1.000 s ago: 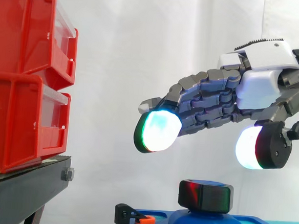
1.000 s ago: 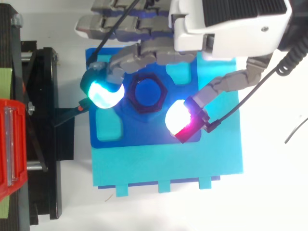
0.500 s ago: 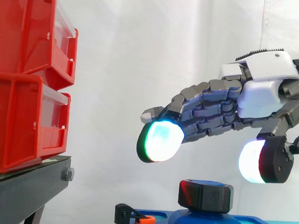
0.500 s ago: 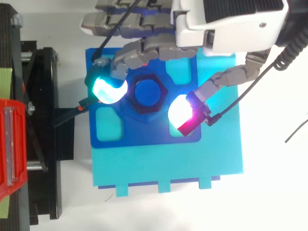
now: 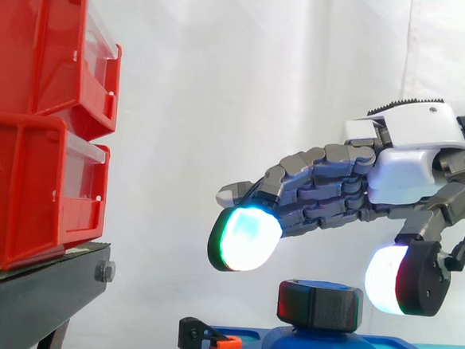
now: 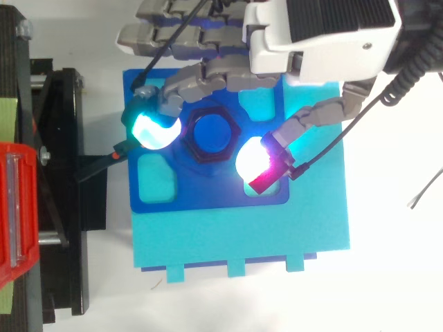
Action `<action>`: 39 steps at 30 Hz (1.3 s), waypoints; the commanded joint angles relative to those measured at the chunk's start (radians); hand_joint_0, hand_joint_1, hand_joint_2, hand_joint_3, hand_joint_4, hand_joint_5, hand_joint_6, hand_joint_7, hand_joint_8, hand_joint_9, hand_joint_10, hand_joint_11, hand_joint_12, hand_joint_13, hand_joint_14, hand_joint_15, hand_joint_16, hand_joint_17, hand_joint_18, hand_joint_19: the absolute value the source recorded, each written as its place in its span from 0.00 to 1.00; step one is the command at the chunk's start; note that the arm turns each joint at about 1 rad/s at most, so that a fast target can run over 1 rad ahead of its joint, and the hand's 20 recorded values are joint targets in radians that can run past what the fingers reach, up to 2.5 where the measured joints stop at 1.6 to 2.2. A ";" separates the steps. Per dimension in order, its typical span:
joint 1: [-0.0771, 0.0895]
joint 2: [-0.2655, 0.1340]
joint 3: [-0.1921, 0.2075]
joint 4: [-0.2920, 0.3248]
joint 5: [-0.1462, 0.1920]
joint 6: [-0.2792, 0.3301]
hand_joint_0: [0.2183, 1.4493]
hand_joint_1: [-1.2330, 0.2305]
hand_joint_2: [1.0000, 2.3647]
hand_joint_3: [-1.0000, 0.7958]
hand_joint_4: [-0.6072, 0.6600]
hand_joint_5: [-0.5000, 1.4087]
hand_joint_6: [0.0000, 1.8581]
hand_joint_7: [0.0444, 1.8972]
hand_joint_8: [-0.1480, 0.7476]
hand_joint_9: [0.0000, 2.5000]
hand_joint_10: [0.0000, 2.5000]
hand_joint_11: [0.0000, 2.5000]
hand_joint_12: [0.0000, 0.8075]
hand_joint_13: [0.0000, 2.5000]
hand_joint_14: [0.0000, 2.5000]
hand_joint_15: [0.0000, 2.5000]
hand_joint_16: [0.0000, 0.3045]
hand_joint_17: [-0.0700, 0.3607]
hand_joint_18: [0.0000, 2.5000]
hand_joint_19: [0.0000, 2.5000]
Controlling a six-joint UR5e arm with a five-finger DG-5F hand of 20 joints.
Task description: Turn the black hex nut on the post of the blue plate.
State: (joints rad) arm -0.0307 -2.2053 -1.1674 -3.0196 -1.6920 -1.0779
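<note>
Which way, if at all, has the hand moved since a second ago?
Yes. The hand has come down toward the black hex nut, which has stayed put.

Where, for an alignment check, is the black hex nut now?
The black hex nut sits on the post of the blue plate, low, right of centre in the side view, below and between the glowing fingertips of the robot hand.

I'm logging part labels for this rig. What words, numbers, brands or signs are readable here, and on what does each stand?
None: no readable word, number or sign shows in either view.
The red bins, the blue plate, the black hex nut and the robot hand carry no legible marking.
</note>
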 commanded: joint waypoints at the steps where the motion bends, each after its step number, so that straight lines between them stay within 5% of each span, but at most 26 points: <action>1: 0.000 -0.001 -0.001 0.005 0.000 0.000 0.18 0.17 0.00 0.28 0.42 0.10 0.27 0.32 0.27 0.00 0.00 0.00 0.35 0.00 0.00 0.00 0.14 0.39 0.00 0.00; 15: 0.000 0.001 -0.003 0.002 0.000 -0.002 0.16 0.17 0.00 0.28 0.42 0.10 0.27 0.32 0.28 0.00 0.00 0.00 0.36 0.00 0.00 0.00 0.15 0.40 0.00 0.00; 23: -0.002 -0.001 -0.049 0.064 0.002 0.000 0.16 0.17 0.00 0.28 0.42 0.10 0.27 0.32 0.28 0.00 0.00 0.00 0.36 0.00 0.00 0.00 0.15 0.40 0.00 0.00; 39: -0.011 -0.001 -0.049 0.068 -0.005 -0.002 0.19 0.20 0.00 0.28 0.44 0.10 0.27 0.32 0.27 0.00 0.00 0.00 0.35 0.00 0.00 0.00 0.14 0.39 0.00 0.00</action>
State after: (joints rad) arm -0.0396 -2.2058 -1.2155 -2.9515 -1.6929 -1.0785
